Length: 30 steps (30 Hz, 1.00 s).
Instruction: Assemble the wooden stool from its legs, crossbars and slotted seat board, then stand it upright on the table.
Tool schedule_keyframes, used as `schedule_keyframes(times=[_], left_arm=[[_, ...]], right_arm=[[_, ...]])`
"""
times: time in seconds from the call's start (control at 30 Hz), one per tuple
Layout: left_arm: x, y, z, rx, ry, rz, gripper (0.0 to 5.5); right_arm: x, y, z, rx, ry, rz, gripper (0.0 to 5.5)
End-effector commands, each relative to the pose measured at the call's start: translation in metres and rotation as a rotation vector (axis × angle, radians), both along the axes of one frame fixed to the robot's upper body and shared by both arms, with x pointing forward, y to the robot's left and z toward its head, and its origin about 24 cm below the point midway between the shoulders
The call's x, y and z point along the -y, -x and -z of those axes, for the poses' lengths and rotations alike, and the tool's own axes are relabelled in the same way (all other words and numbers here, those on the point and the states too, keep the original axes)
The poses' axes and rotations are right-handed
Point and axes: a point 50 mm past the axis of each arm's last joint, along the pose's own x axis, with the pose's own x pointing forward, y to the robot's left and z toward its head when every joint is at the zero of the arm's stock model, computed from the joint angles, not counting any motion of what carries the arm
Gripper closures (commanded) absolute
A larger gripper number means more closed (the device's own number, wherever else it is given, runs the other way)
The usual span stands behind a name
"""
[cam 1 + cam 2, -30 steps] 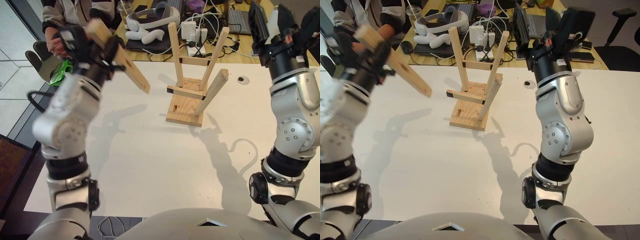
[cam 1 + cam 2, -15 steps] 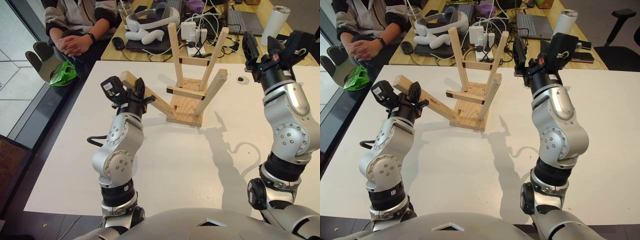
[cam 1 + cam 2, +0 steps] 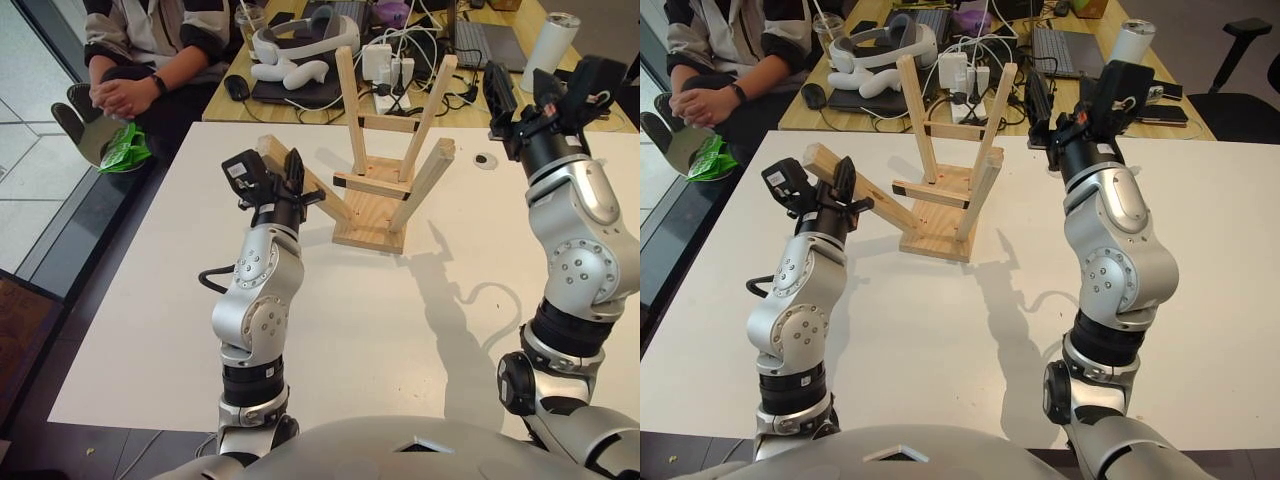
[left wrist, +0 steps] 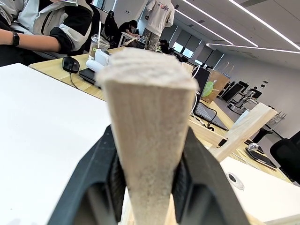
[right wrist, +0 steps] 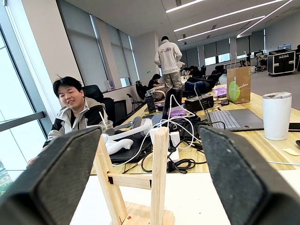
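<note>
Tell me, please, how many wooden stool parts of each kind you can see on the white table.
Slotted wooden seat board: 1
Pale wooden legs: 4 (three standing in the seat board, one held in the left gripper)
Short wooden crossbars: 2
Total: 7

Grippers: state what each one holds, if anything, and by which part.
The left gripper holds a leg, gripped across its sides near its upper end. The right gripper is open and holds nothing.
</note>
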Motion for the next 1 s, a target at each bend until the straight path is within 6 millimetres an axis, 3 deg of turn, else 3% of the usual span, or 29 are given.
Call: schedule_keyframes(times=[0.03,0.27,0.53,0.83,1.0], left_arm=[[-0.007,-0.005,0.004,-0.014,-0.032,-0.036,4.48],[-0.006,-0.010,0.001,0.010,-0.025,0.012,4.48],[0.017,-0.001,-0.004,0.050,-0.004,0.183,4.48],[0.010,-0.008,0.001,0.046,-0.075,0.169,4.48],[0.020,-0.006,0.003,0.074,-0.168,0.216,4.48]], right_arm=[[-0.004,-0.001,-0.004,0.014,0.004,-0.029,1.66],[-0.009,-0.002,-0.003,0.007,0.005,-0.051,1.66],[-0.009,-0.001,-0.001,0.002,0.010,-0.052,1.66],[-0.011,-0.003,-0.003,0.012,0.018,-0.064,1.66],[-0.012,-0.003,-0.003,0.015,0.018,-0.063,1.66]])
